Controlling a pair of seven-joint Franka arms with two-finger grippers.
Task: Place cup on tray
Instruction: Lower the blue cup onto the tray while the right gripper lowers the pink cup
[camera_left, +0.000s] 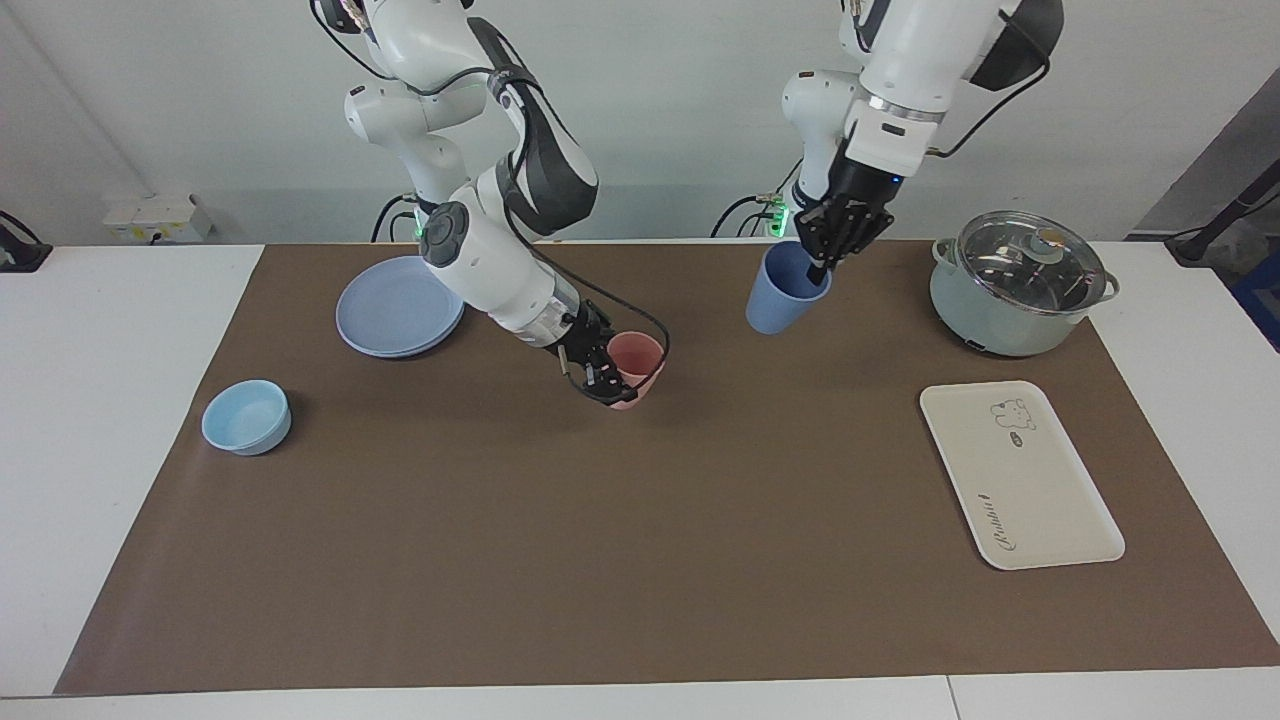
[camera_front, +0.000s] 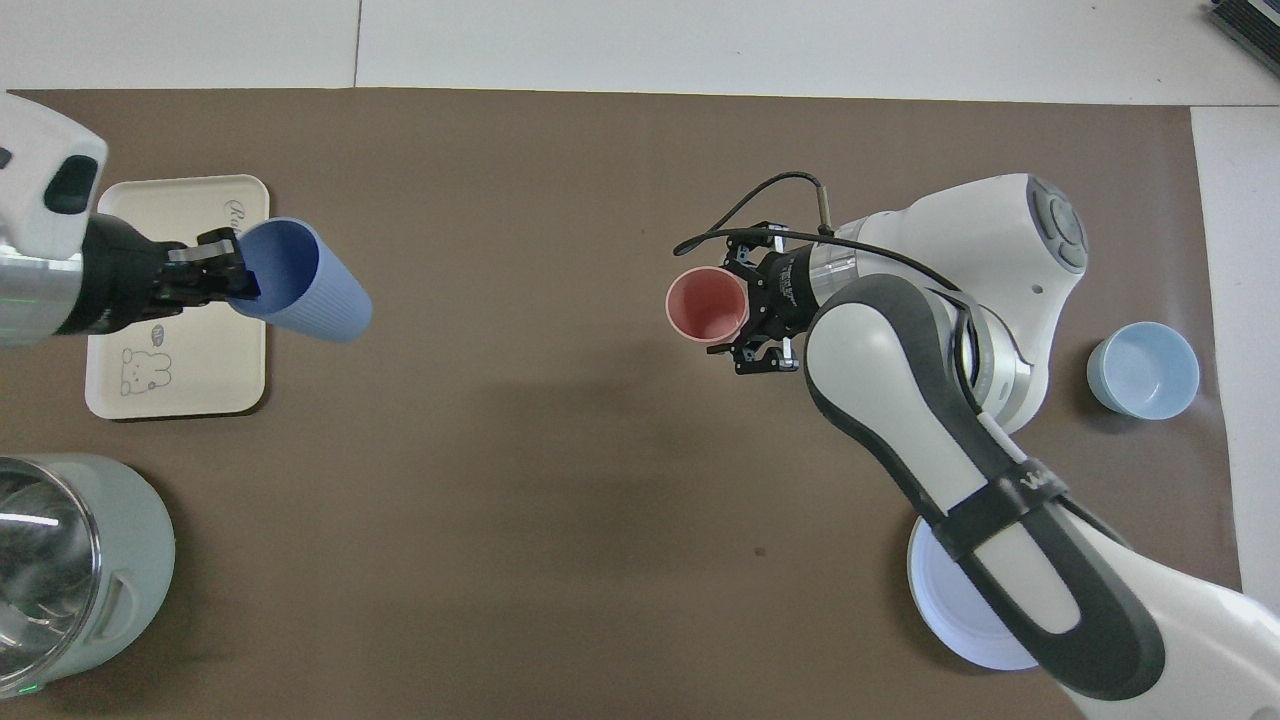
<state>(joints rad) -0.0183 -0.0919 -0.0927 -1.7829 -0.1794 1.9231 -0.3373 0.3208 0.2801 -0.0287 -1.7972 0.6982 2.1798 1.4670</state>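
Observation:
The periwinkle-blue cup (camera_left: 785, 292) hangs tilted in the air over the mat, beside the pot. My left gripper (camera_left: 822, 262) is shut on its rim, one finger inside the cup. In the overhead view the cup (camera_front: 305, 282) and left gripper (camera_front: 232, 280) cover the edge of the tray. The cream tray (camera_left: 1020, 480) with the bear drawing lies flat and bare toward the left arm's end of the table (camera_front: 200, 380). My right gripper (camera_left: 612, 385) holds the salmon-pink tumbler (camera_left: 640, 362) well above the table, fingers spread on either side of it (camera_front: 750, 315).
A grey-green pot with a glass lid (camera_left: 1020, 285) stands nearer to the robots than the tray. A round blue plate (camera_left: 400, 305) and a light-blue bowl (camera_left: 247, 415) lie toward the right arm's end. The pink tumbler (camera_front: 708, 305) is held in the air over mid-table.

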